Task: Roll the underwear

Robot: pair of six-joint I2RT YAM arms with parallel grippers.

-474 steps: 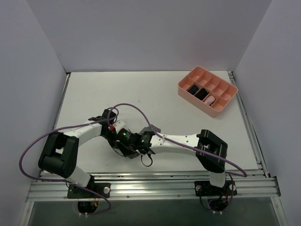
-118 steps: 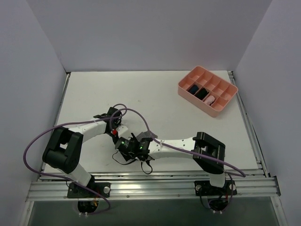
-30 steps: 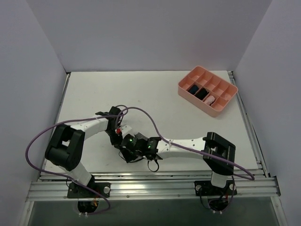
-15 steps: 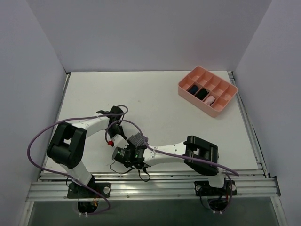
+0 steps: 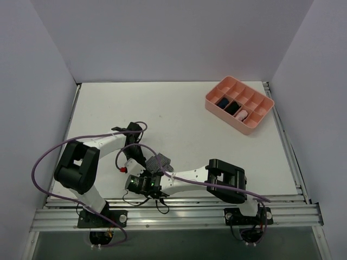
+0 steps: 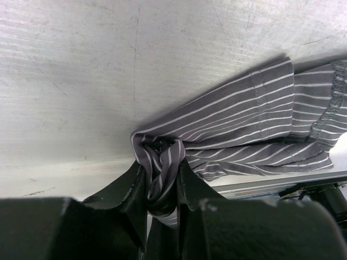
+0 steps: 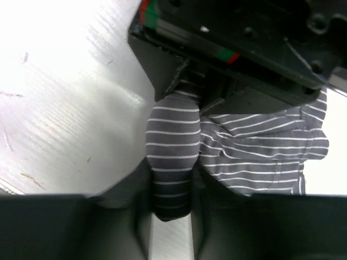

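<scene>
Left gripper (image 6: 162,165): jaws drawn in narrow, pinching a twisted bunch of the underwear (image 6: 244,124). Right gripper (image 7: 171,187): jaws closed on the rolled end of the same cloth. In the top view the garment lay on the table (image 5: 179,108) toward 7 o'clock from centre, near the front edge, between both wrists. Pink tray (image 5: 227,119) sat at 2 o'clock, well apart.

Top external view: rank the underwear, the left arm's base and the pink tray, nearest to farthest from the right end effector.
1. underwear, held in the right end effector
2. left arm's base, near left edge
3. pink tray, far right
</scene>
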